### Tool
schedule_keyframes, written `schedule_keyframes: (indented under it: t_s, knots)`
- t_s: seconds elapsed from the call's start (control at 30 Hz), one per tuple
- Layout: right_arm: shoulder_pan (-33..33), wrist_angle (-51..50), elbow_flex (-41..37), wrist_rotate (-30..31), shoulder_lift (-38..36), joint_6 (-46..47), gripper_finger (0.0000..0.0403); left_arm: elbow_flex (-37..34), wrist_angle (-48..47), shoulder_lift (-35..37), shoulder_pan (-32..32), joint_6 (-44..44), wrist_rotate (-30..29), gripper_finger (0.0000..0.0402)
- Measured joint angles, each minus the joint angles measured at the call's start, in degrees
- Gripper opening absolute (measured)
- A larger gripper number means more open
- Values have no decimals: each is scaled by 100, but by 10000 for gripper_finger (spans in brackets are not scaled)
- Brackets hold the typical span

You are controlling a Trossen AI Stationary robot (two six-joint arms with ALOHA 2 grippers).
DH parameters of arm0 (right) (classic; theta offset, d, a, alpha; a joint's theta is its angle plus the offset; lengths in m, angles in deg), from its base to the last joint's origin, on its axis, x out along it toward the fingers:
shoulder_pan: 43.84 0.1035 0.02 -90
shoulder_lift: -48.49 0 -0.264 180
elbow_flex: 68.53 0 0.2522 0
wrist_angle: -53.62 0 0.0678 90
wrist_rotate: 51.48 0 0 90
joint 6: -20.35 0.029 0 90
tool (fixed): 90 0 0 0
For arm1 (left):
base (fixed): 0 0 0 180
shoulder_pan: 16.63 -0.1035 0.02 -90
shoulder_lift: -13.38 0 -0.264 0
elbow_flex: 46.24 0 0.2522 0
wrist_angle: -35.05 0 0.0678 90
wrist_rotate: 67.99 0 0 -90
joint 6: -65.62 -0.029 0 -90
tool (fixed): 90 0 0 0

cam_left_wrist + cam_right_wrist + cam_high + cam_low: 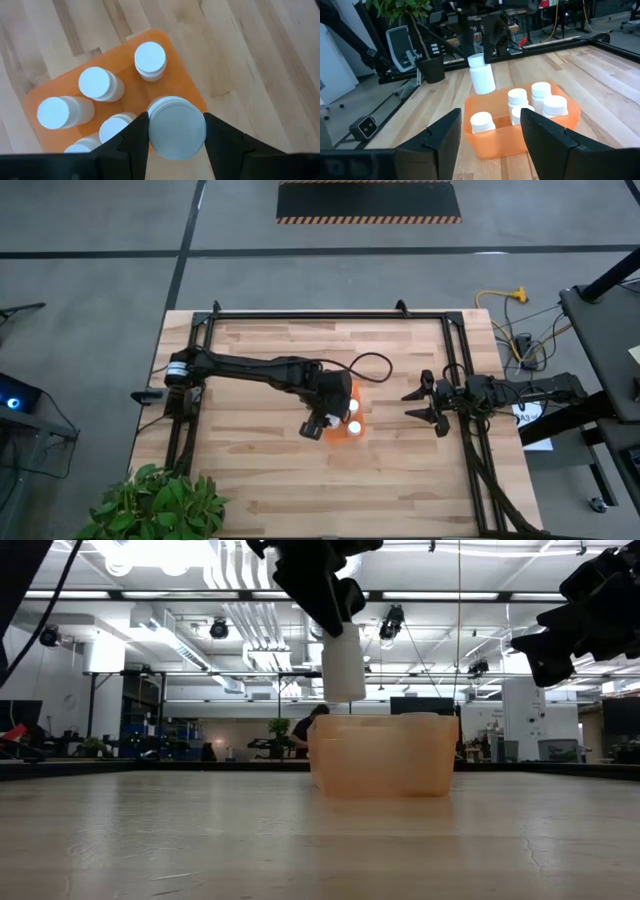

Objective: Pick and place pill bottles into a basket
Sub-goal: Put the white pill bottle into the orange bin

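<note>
The orange basket [356,392] stands mid-table with several white pill bottles [150,58] upright in it. My left gripper [322,425] is shut on another white pill bottle [176,127] just above the basket's left side; this also shows in the low view [343,665] and the right wrist view [481,76]. My right gripper [430,402] is open and empty, to the right of the basket [520,135], fingers pointing toward it. My left gripper pinches the bottle's top end, at the sides of its round cap [151,131], between its two fingers [131,140]. The fingers come from above, pointing down. The bottle hangs below them, slightly tilted, its bottom [344,696] clear above the basket's rim [330,720].
A black frame [330,317] runs around the wooden table top. A potted plant [155,505] stands at the near left corner. Bare wood lies around the basket on all sides.
</note>
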Motion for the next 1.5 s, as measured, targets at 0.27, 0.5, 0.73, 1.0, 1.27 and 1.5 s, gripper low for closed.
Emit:
schedule_keyframes:
  t_s: [0.27,0.5,0.73,1.0,1.27,1.5]
  knots:
    - [0,-4,-1,5,0,0,194,-11,85,-337,15,0,4,143]
    - [0,-7,-2,6,2,0,194,-28,299,-505,20,0,22,143]
    - [0,-7,-1,2,0,0,194,-33,379,-707,20,2,24,143]
    - [-1,-4,0,2,2,0,194,-62,503,-884,24,17,23,143]
    - [0,-4,0,4,2,0,194,-101,610,-888,24,206,22,143]
    - [0,-4,-1,4,2,0,194,-160,610,-888,31,420,22,143]
